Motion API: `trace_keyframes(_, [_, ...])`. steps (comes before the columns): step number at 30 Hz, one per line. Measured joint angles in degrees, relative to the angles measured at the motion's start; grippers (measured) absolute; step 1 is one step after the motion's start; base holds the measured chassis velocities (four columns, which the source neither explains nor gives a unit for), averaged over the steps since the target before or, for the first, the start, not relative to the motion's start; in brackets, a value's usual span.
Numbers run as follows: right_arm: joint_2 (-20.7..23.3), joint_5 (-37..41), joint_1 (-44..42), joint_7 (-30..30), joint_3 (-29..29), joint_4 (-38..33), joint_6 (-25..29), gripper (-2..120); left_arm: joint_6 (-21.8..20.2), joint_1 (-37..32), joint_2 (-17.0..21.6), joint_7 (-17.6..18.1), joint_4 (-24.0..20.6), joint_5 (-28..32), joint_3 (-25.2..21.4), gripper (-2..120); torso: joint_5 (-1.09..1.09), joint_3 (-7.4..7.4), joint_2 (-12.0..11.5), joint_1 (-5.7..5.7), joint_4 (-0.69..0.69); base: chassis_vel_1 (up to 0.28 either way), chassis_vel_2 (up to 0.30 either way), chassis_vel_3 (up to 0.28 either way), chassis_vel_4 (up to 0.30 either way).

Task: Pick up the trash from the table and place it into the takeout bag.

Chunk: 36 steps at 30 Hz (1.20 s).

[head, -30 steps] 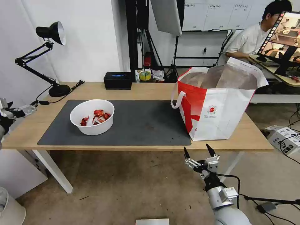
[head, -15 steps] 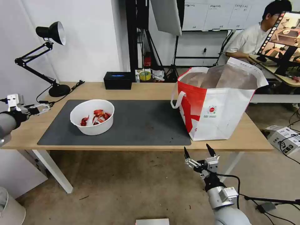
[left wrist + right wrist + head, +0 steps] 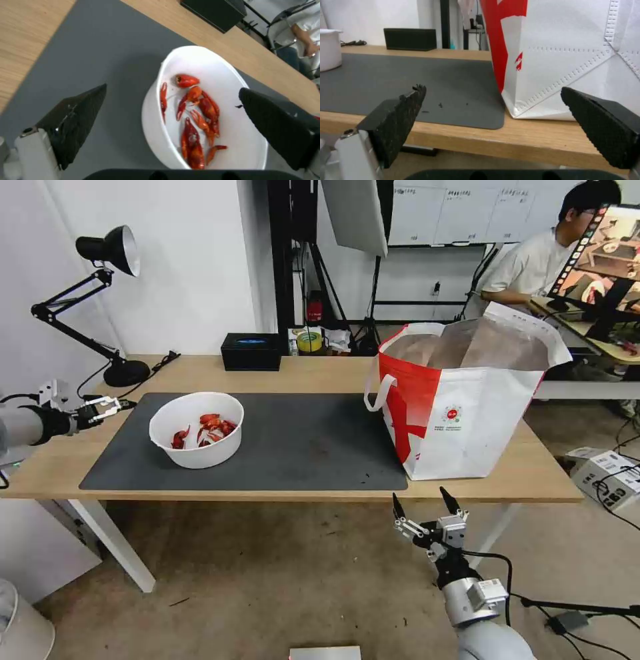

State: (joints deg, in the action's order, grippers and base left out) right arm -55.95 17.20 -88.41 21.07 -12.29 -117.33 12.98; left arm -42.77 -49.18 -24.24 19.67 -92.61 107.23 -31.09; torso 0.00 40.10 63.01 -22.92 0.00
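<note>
Trash on view is one white round bowl [image 3: 197,429] holding red crayfish shells [image 3: 205,429], sitting upright on the left half of the large dark grey mat [image 3: 300,443] that covers the light wood-topped table [image 3: 320,370], left of centre in the head frame. Being round, the bowl has no long axis; its mouth faces straight up. In the left wrist view the shells [image 3: 196,120] lie in a loose heap, most of them stretched roughly the same way across the bowl's floor. By my reading the task is near its end but not finished: this bowl is not yet lifted, and the large red-and-white woven takeout bag [image 3: 467,407] stands open-mouthed at the right of the frame, well apart from it, its contents hidden. Left gripper [image 3: 100,408] hovers at the left edge of the frame, near the bowl's left side but not touching, jaws spread wide, with the bowl [image 3: 206,110] showing between them. Right gripper [image 3: 427,508] hangs below the table's front edge in the lower right, jaws spread and holding nothing.
</note>
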Motion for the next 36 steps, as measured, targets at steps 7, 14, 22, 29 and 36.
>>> trace_keyframes(7, [0.0,0.0,0.0,0.0,0.0,0.0,0.0,100,0.3,0.9,-1.5,0.2,1.2,0.0,1.7,100,-0.01,0.00,0.0,0.00,0.00,0.000,0.000,0.000,0.000])
trace_keyframes(14, [0.0,0.0,0.0,0.0,0.0,0.0,0.0,100,0.4,1.2,-2.8,-1.3,2.0,-0.3,2.7,100,-0.01,0.00,0.0,0.00,0.01,0.000,0.000,0.000,0.000])
trace_keyframes(22, [0.0,0.0,0.0,0.0,0.0,0.0,0.0,100,0.5,4.5,-4.2,-2.2,2.5,-2.1,6.3,100,0.00,0.00,0.0,0.00,0.00,0.000,0.000,0.000,0.000])
trace_keyframes(29, [0.0,0.0,0.0,0.0,0.0,0.0,0.0,100,0.6,7.3,-4.7,-2.7,3.9,-4.2,10.0,100,0.00,0.00,0.0,0.00,0.00,0.000,0.000,0.000,0.000])
trace_keyframes(36, [0.0,0.0,0.0,0.0,0.0,0.0,0.0,100,0.6,10.3,-5.0,-2.7,5.0,-5.9,13.9,100,0.00,0.00,0.0,0.00,0.00,0.000,0.000,0.000,0.000])
